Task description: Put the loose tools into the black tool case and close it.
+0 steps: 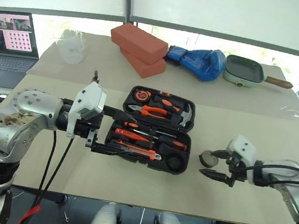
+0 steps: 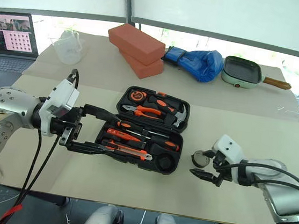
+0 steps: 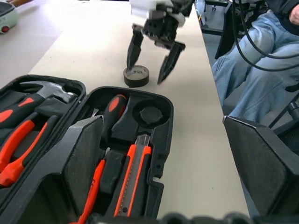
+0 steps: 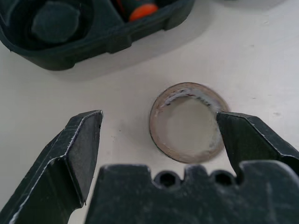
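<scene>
My right claw (image 4: 159,140), fingers spread, straddles the small black tape roll (image 4: 187,122) on the table (image 1: 237,192); next I clench and carry it left to the open black moulded-plastic tool case (image 1: 178,166), beside which my left claw (image 1: 104,131) hangs released.

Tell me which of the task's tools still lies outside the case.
The tape roll, flat on the table beside the black tool case; the screwdrivers and knife already sit in their recesses.

No legible text, label, brand, number or sign is found on anything in these views. A grid of small pink tiles and some lines are displayed on the laptop screen (image 1: 11,32), but nothing there can be read. No marking can be made out on the tool case (image 1: 155,129).
</scene>
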Available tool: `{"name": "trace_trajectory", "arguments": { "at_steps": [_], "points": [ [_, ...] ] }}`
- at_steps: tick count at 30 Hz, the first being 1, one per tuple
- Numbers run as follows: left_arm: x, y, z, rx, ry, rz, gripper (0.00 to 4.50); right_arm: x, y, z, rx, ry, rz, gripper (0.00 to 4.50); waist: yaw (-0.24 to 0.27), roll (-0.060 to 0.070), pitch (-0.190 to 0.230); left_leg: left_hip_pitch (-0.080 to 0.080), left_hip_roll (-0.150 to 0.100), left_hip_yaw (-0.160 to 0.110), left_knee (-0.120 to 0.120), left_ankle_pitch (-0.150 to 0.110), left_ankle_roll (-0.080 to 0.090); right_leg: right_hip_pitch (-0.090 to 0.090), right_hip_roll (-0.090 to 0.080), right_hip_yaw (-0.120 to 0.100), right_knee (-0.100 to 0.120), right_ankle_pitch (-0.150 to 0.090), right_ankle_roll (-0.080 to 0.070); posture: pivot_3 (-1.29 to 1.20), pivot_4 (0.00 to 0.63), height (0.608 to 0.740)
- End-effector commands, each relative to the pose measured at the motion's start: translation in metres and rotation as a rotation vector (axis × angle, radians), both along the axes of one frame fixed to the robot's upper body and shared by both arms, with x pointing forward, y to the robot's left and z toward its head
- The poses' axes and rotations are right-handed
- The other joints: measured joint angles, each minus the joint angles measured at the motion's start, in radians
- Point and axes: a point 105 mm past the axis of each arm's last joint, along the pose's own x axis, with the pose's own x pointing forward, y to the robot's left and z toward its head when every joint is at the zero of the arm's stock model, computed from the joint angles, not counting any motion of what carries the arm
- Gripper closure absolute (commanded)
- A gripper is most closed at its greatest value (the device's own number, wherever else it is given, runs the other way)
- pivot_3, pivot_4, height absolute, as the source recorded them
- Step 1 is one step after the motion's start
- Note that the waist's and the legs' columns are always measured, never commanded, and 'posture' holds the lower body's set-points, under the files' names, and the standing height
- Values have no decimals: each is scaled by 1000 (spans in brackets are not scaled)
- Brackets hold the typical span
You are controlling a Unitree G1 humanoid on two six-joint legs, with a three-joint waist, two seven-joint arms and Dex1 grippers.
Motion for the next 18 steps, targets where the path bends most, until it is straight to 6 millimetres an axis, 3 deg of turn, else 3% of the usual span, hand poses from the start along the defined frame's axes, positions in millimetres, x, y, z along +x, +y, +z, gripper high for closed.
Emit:
{"name": "trace_trajectory", "arguments": {
  "at_steps": [1,4,10,11,16,18],
  "points": [
    [-1,-2,6,6,-32,-5,0,3,3,0,-23,-17,-4,1027,0,0,0,0,0,0,0,0,0,0,0,0,0,0,0,0,150,738],
    [3,-3,7,3,-36,-2,0,6,7,-2,-19,-32,-2,2156,0,0,0,0,0,0,0,0,0,0,0,0,0,0,0,0,150,738],
    [4,-3,0,25,-41,-7,0,2,12,16,43,-40,23,4257,0,0,0,0,0,0,0,0,0,0,0,0,0,0,0,0,150,738],
    [5,-2,-2,31,-44,-6,0,1,16,22,75,-39,30,4450,0,0,0,0,0,0,0,0,0,0,0,0,0,0,0,0,150,738],
    [6,0,-5,39,-46,2,0,-8,51,60,259,-55,140,4450,-4,0,0,0,1,0,0,0,0,0,1,0,0,0,0,0,150,738],
    [5,1,-6,49,-47,0,0,-17,70,66,273,-53,229,4450,-3,0,0,0,1,0,-1,0,0,0,1,0,0,0,-1,0,150,738]
  ]
}}
